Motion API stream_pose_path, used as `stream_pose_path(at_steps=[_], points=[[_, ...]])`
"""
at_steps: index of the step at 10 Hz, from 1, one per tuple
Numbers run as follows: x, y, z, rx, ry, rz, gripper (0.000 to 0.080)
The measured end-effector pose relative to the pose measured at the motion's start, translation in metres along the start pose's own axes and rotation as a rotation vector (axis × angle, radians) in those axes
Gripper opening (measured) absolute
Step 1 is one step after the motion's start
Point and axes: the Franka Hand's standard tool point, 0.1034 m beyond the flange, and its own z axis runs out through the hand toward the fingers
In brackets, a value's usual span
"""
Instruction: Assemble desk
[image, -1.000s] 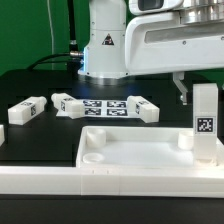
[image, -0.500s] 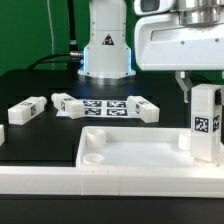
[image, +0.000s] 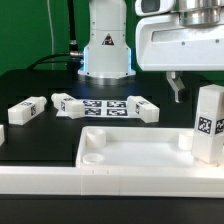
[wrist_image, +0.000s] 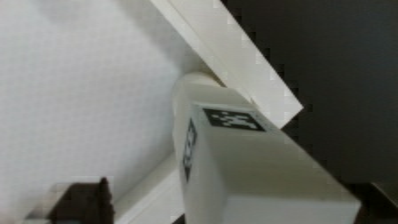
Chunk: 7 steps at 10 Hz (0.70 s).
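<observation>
Black table (image: 40, 140), desk slab (image: 130, 150) up front; leg (image: 209, 128) stands near-upright, slightly tilted, at slab's corner on exterior view's right, directly below spread gripper (image: 204, 94), visible finger (image: 177, 88) apart from it.

Green backdrop (image: 28, 30) behind black table (image: 40, 145).

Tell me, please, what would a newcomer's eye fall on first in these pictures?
The standing leg at the exterior view's right catches the eye first: it stands on the near corner of the desk slab, seemingly leaning a little, its black-and-white tag facing the camera. Behind it, on the black table, three loose legs lie by the marker board: one, another, a third.
</observation>
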Motion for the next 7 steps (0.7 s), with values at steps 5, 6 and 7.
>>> stream_pose_path(at_steps=[5,6,7], points=[[-0.0051,-0.0036,0.0011,0.0,-0.003,-0.495,0.0649],[-0.0055,-0.0034,0.0015,0.0,-0.003,-0.519,0.0649],[-0.0053,-0.0033,0.0014,-0.001,-0.003,-0.607,0.0649]])
